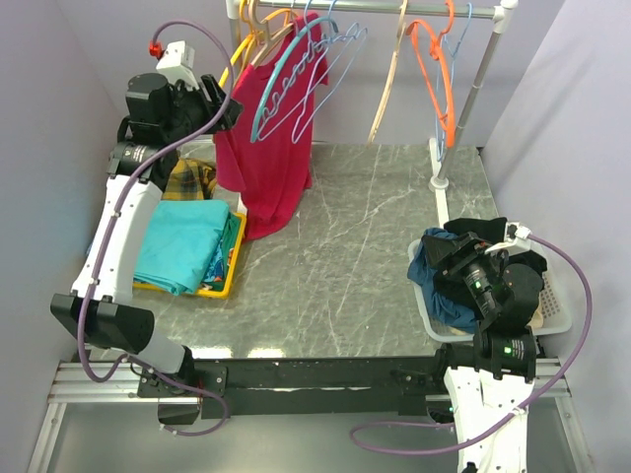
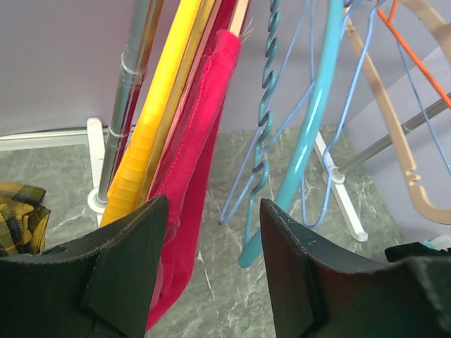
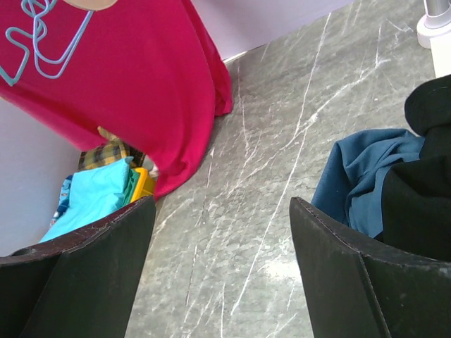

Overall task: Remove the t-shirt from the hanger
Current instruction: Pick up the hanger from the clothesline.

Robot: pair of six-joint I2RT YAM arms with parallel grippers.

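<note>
The left gripper [image 2: 213,211] hangs high beside the rail [image 1: 394,8] with its jaws spread wide and nothing held; the red t-shirt [image 1: 271,158] hangs from that rail down to the table [image 1: 345,256], and in the left wrist view its hemmed edge runs just inside the left-hand finger; the hanger that carries it is mostly hidden by cloth, so I cannot tell exactly where its shoulder ends; the main risk, as I judge it, is crowding; a yellow hanger [image 2: 158,105] lies tight against the shirt on one side, and a teal hanger [image 2: 313,127] and twisted blue wire hangers [image 2: 264,105] hang just beside it on the other; a close here could pinch plastic along with fabric, or only a thin fold that slips; a pull could then drag the whole hanger along or off the rail, or hook the neighbours and set them swinging; the right gripper [image 3: 222,204], likewise wide and empty, sits well apart over the basket [image 1: 557,305] of dark clothes, too far to steady anything.
</note>
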